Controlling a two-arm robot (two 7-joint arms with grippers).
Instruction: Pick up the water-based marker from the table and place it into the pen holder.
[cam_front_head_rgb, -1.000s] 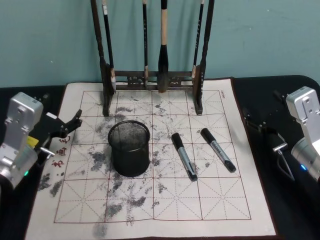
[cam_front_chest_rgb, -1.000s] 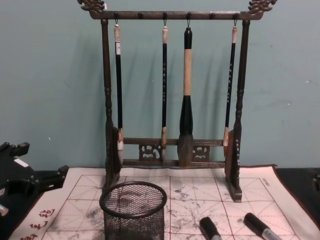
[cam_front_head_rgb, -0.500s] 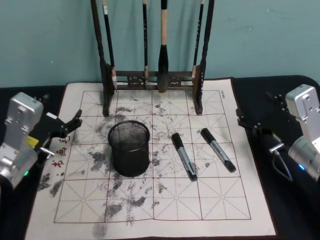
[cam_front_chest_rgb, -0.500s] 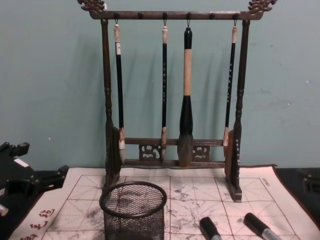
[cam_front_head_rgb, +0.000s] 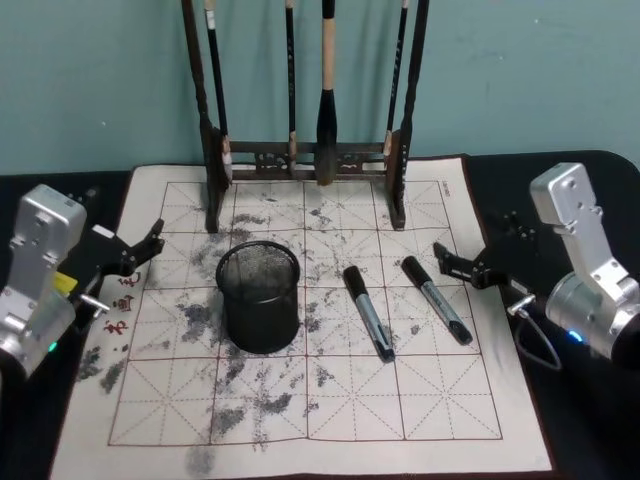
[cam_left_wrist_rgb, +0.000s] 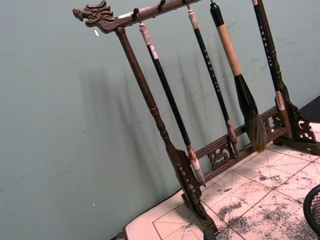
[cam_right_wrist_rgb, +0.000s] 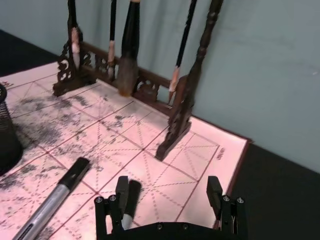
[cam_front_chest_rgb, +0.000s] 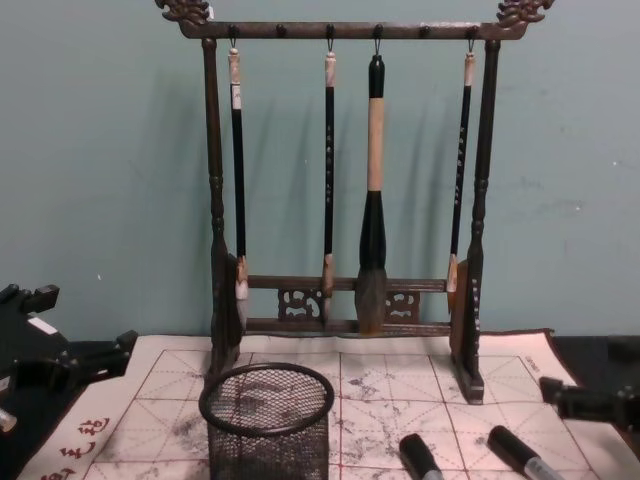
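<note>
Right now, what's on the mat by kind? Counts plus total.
Markers: 2
Pen holder: 1
Brush rack: 1
Brushes hanging on the rack: 4
Total: 8

text: none could be read for sure | mat (cam_front_head_rgb: 450, 400): red brush characters (cam_front_head_rgb: 114, 326) stood on its left margin, unreadable | left marker (cam_front_head_rgb: 369, 312), right marker (cam_front_head_rgb: 437, 299): grey barrel labels carried dark print, too small to read | hanging brushes (cam_front_chest_rgb: 329, 150): faint shaft marks, illegible
</note>
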